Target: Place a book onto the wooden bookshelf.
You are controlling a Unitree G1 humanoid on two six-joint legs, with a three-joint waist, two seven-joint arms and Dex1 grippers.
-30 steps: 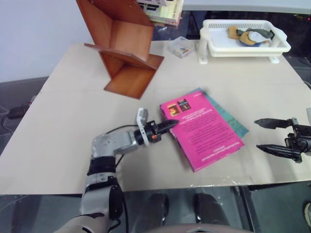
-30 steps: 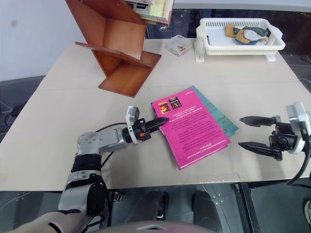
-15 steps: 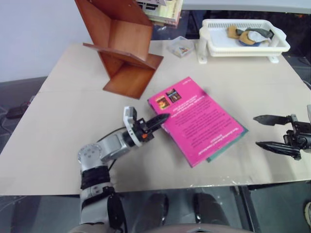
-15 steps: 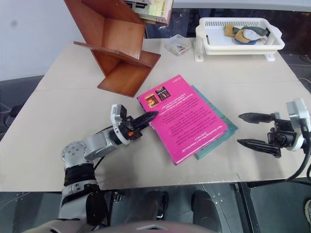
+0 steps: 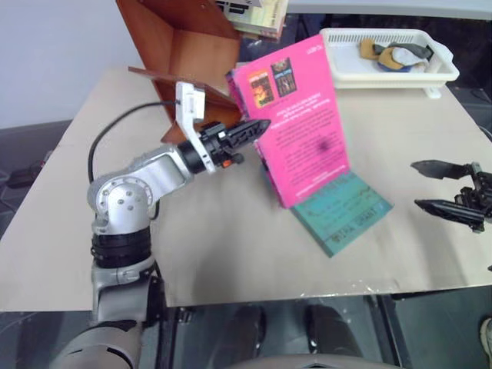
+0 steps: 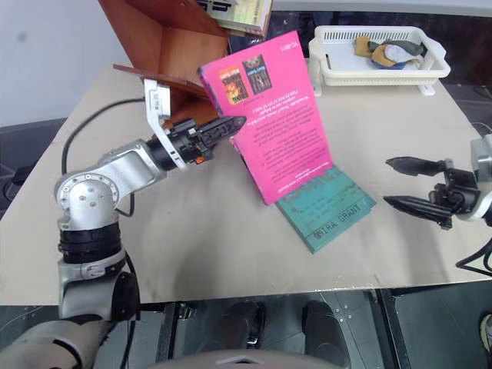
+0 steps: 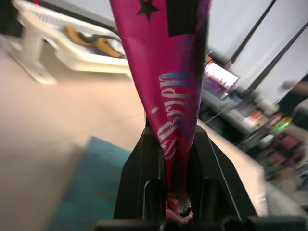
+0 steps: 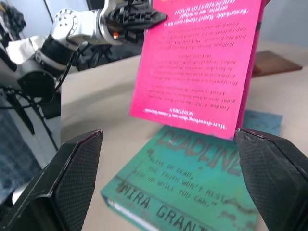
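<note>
Left jaws (image 5: 257, 127) clamp glossy pink book (image 5: 300, 131) by edge; right jaws (image 5: 446, 188) spread, empty.

book (image 5: 296, 115) held upright above desk (image 5: 231, 246), clamped at its left edge by left pincer (image 5: 257, 127) | second book (image 5: 344, 212) flat on desk under it | bookshelf (image 5: 181, 54) behind-left | tray (image 5: 384, 73) back right | right pincer (image 5: 443, 187) spread, right of both books
</note>
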